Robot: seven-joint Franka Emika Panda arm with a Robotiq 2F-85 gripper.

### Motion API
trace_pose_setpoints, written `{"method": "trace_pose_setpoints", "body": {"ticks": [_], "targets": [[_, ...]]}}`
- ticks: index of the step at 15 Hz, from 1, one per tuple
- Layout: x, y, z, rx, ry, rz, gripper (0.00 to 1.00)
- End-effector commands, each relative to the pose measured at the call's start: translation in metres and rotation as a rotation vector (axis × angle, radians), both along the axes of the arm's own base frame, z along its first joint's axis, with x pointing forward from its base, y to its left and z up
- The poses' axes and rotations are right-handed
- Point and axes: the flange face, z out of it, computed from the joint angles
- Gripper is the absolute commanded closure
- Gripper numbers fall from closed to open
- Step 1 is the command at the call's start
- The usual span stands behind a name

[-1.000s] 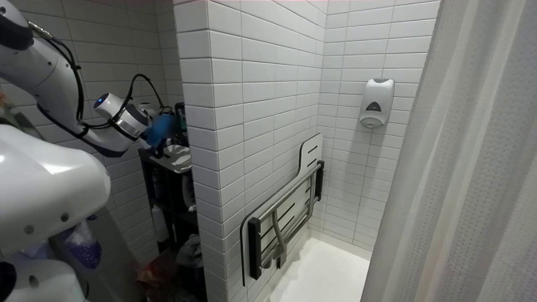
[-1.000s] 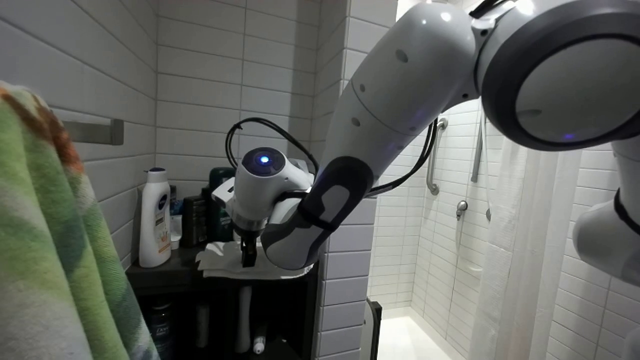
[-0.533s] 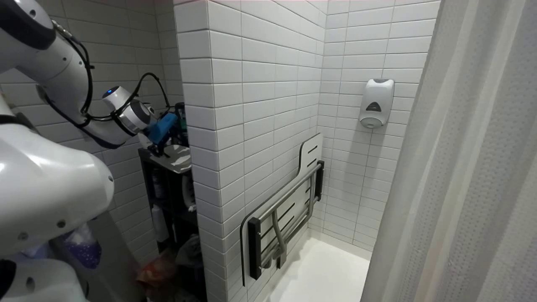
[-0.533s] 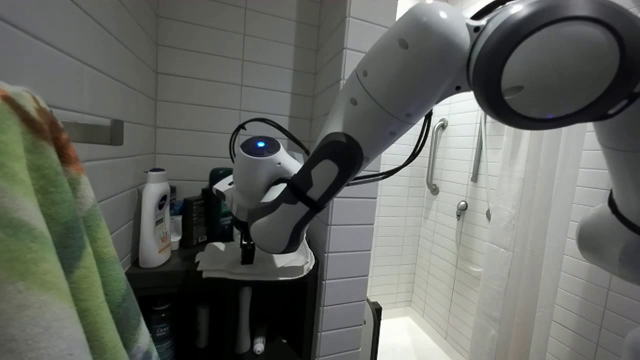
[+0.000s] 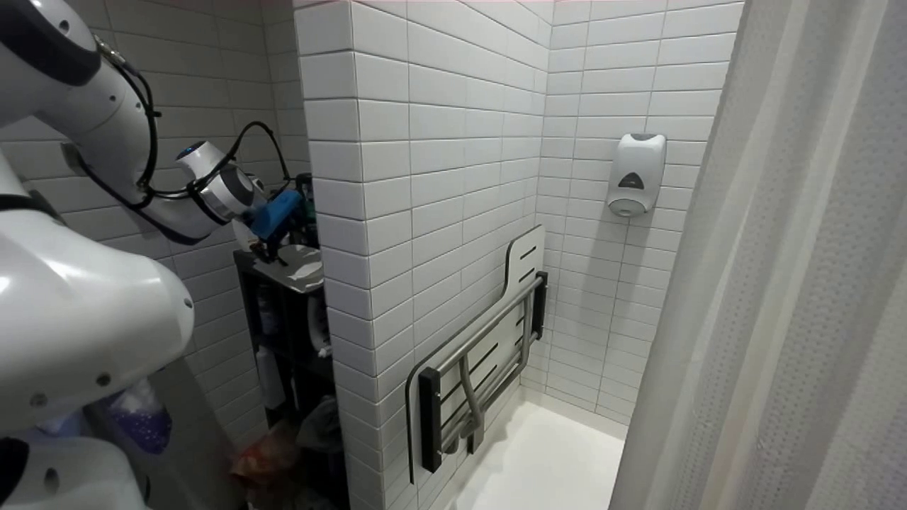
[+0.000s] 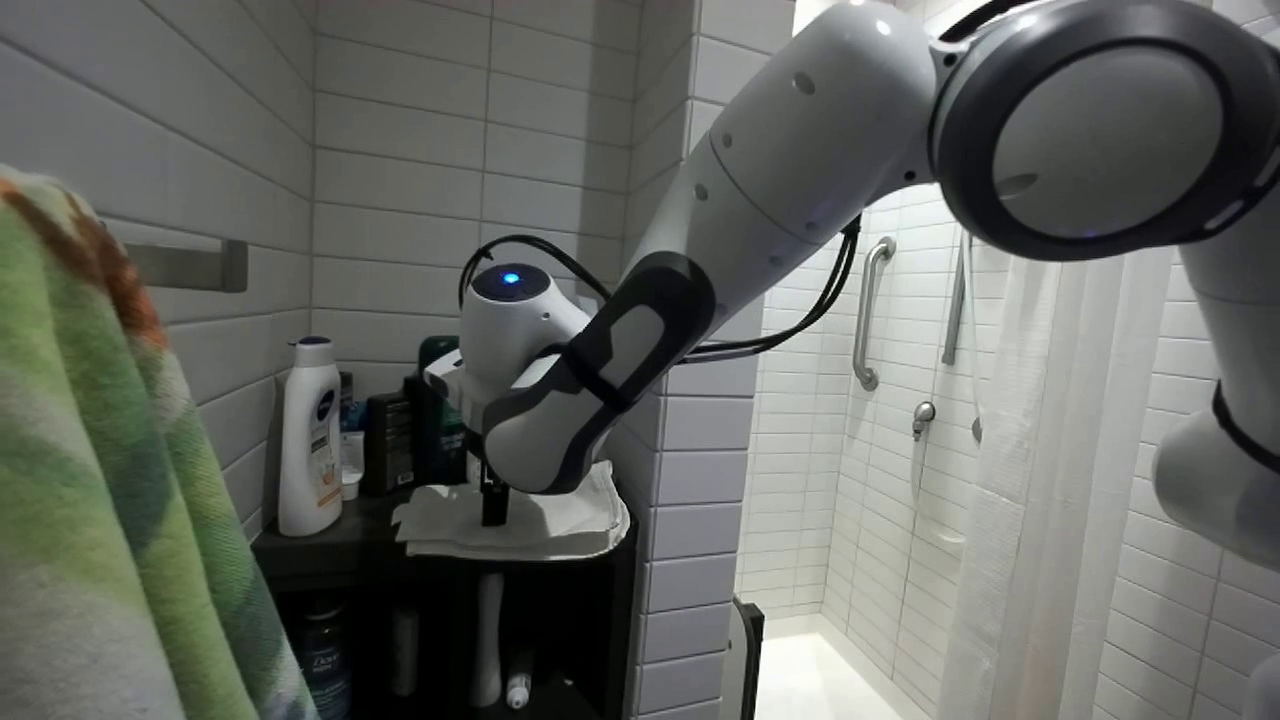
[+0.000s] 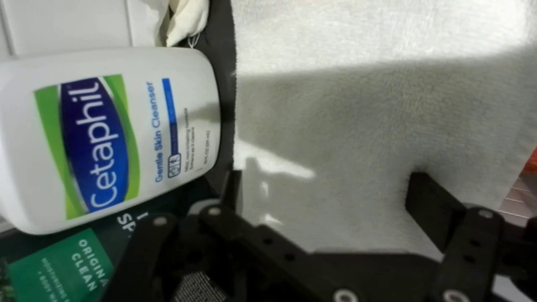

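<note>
You get a dim shelf [image 6: 365, 520] beside a brightly lit shower [image 6: 850, 500], and broad shadow across the white cloth [image 7: 356, 126]

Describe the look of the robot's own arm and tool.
The arm is glossy white with rounded segments and dark grey joint covers. Black cables loop along it, and a blue light glows near its end. The tool is black, with flat fingers and pale round fasteners.

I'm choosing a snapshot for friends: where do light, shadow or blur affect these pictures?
Wrist view: a broad shadow crosses the white cloth, with bright patches inside it; fine print on the Cetaphil bottle is fuzzy. Both exterior views: the shower floor looks nearly washed out, while the black shelf sits in gloom.
</note>
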Motion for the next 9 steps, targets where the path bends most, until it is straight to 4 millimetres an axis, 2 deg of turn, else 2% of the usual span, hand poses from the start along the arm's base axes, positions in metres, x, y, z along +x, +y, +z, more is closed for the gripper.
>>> {"method": "trace_pose_setpoints", "body": {"ticks": [1,9], "targets": [[0.006,-0.003,0.021,-0.010,-0.039,0.015,0.00],[0.004,-0.002,0.052,0.076,-0.113,0.063,0.00]]}}
